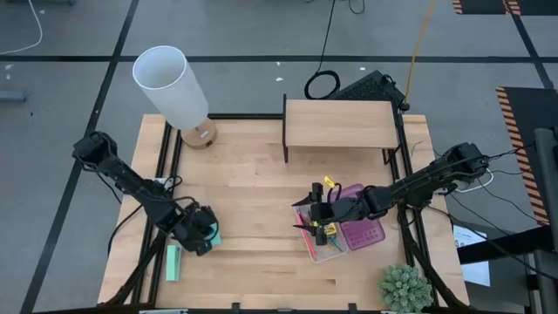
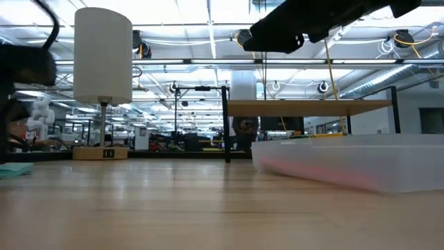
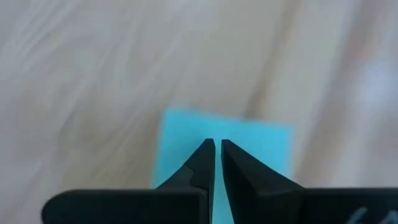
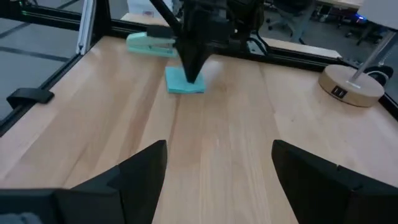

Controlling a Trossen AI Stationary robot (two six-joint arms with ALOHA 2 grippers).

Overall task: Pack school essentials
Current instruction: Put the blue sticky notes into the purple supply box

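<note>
The left gripper [image 3: 214, 146] points down at one light-blue note pad [image 3: 261, 146] that lies flat on the wooden table [image 1: 253, 253]. Its two fingers are pressed almost together, with only a thin slit between them, and the pad sits right under the tips. One green stapler [image 1: 173, 262] lies near this gripper, closer to the table's edge.

The right gripper [image 4: 217, 168] hangs over one clear tray [image 1: 342, 249]. Its two fingers are spread wide apart and hold nothing. The tray below it holds pens and something yellow, too jumbled to count, and a purple lid lies beside it. One white lamp [image 1: 174, 87] and one small wooden shelf [image 1: 340, 122] stand farther back. One green plant [image 1: 405, 288] sits near the right gripper.
</note>
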